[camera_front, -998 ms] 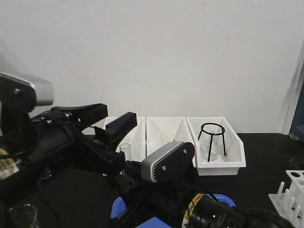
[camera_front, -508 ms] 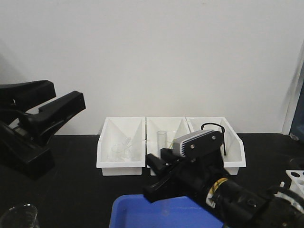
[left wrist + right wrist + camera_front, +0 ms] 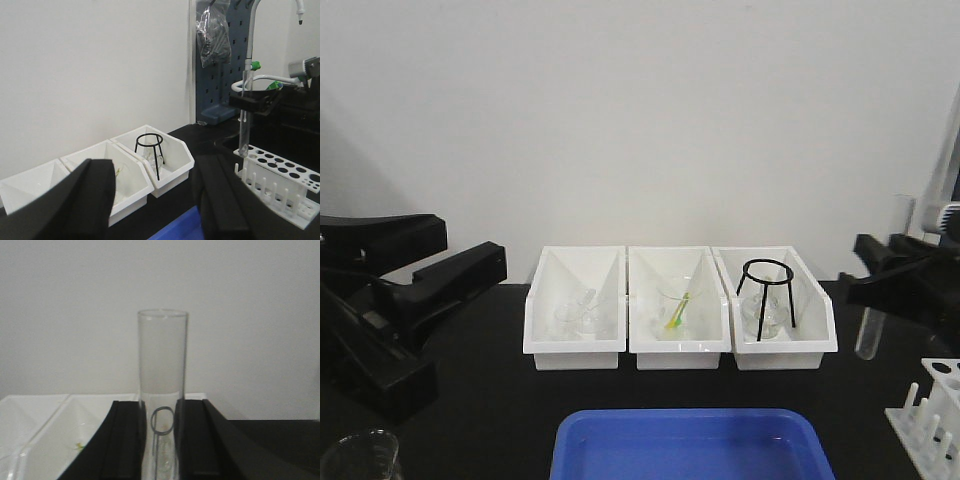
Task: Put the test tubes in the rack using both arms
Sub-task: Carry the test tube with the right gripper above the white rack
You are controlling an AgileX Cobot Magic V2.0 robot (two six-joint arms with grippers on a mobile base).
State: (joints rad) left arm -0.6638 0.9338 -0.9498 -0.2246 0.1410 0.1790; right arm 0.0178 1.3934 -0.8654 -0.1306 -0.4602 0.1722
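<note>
**Q:** Tube position?

**A:** Slim clear glass test tube (image 3: 162, 380), upright, clamped between the jaws of the black long-jawed right gripper (image 3: 161, 440). It hangs near the end of the small white plastic rack with round holes (image 3: 280, 172), not in any hole yet.

**Q:** Step? Next move?

**A:** Carrying to the rack, I'd say. Next: line the rounded bottom over a hole and lower it straight. Smooth glass could slip.

**Q:** Other arm?

**A:** Black left gripper (image 3: 470, 248), jaws spread and empty, well apart from the rack, beside the white open-fronted bins (image 3: 575, 345).

Our front cam faces the wall (image 3: 640, 120) across the black bench (image 3: 500, 430), mid-range on three white open-fronted plastic bins (image 3: 680, 360). Both wrist cams peek between their jaws, sharing those bins.
</note>
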